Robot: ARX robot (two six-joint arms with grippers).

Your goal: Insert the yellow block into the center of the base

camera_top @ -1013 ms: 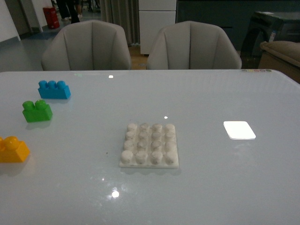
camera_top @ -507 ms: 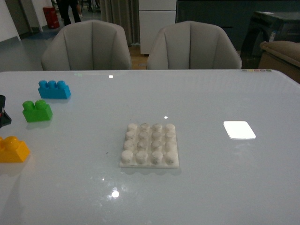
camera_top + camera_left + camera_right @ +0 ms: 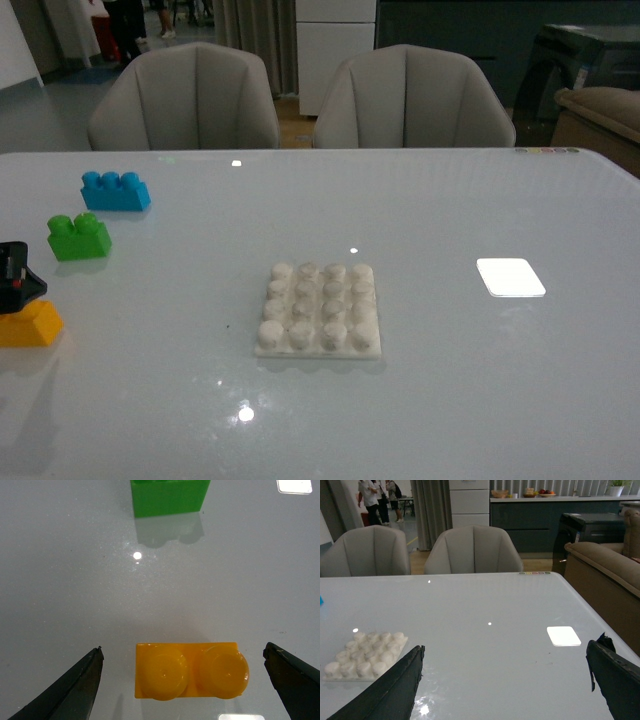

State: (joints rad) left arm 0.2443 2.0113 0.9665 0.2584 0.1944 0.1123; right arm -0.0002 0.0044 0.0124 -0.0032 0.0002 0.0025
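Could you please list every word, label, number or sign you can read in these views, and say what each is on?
No text can be read in any view.
The yellow block, green brick, blue brick and base show no print.
A small coloured strip at the far edge of the table is too small to read.

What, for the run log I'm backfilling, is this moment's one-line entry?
pre-grasp | left gripper open over yellow block | right gripper open, empty | base bare

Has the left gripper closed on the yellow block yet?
No, the left gripper is open, its fingers clear of the yellow block on both sides.
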